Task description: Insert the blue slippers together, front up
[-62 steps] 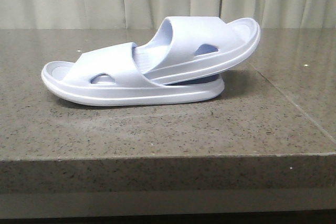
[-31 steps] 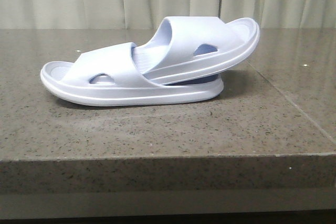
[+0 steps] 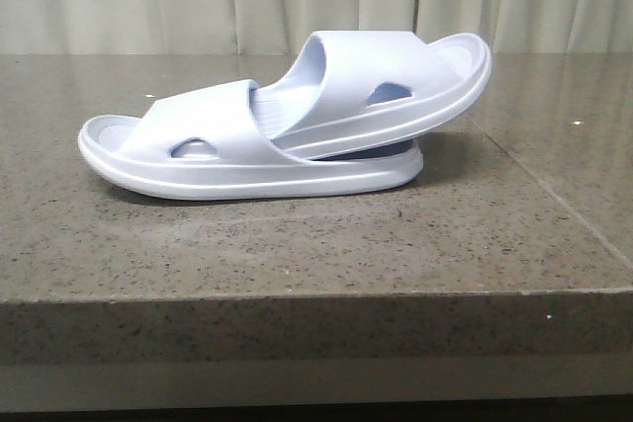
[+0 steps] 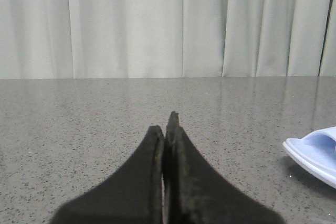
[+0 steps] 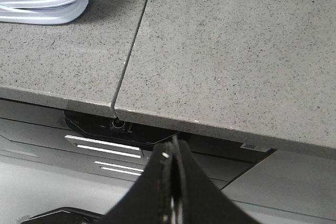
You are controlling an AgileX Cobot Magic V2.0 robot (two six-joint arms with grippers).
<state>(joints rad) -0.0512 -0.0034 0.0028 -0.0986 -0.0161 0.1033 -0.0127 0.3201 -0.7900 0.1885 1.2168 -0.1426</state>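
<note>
Already the slippers [image 3: 287, 126] sit nested on the counter [image 3: 297, 244]; both grippers, left [image 4: 167, 129] and right [image 5: 172, 156], are closed, empty, best kept clear.

Upper slipper [image 3: 386, 86] front tucked under lower slipper [image 3: 237, 160] strap, hidden; wrist views crop pair at edges.

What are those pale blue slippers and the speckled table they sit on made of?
The blue slippers look like moulded foam or soft rubber: matte, one piece, thick rounded soles with no seams. The table looks like polished stone, perhaps granite or engineered quartz: grey speckles, faint sheen, a joint line.
</note>
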